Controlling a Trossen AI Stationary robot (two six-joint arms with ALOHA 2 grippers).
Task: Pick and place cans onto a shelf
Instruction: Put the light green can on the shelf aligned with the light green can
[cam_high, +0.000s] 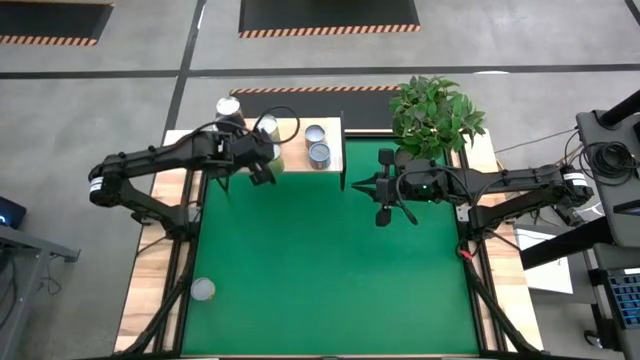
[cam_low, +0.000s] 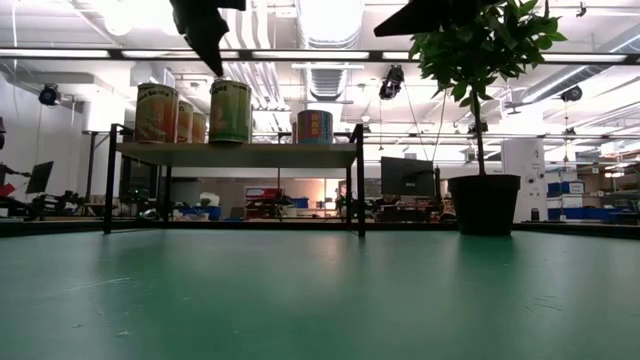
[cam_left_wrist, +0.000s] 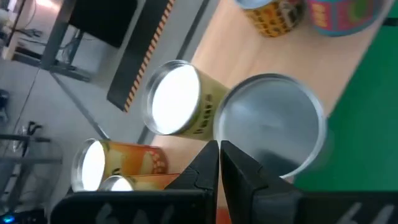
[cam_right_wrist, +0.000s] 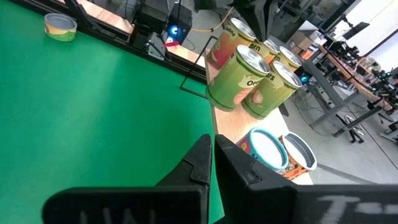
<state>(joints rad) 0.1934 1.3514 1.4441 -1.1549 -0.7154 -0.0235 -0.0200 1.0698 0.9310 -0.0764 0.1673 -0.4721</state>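
The shelf (cam_high: 295, 162) with its light wood top stands at the mat's far edge, and several cans stand upright on it. These are tall green and orange cans (cam_high: 267, 127) at its left and two short cans (cam_high: 319, 153) at its right. One more short can (cam_high: 203, 289) stands on the mat near the front left. My left gripper (cam_left_wrist: 219, 155) is shut and empty, hovering just above the tall cans (cam_left_wrist: 269, 122); the low view (cam_low: 205, 40) shows it clear of their tops. My right gripper (cam_right_wrist: 212, 152) is shut and empty above the mat, right of the shelf.
A potted plant (cam_high: 435, 115) stands at the mat's far right, close behind my right arm; its dark pot shows in the low view (cam_low: 484, 204). The green mat (cam_high: 330, 270) lies open between the shelf and the near edge.
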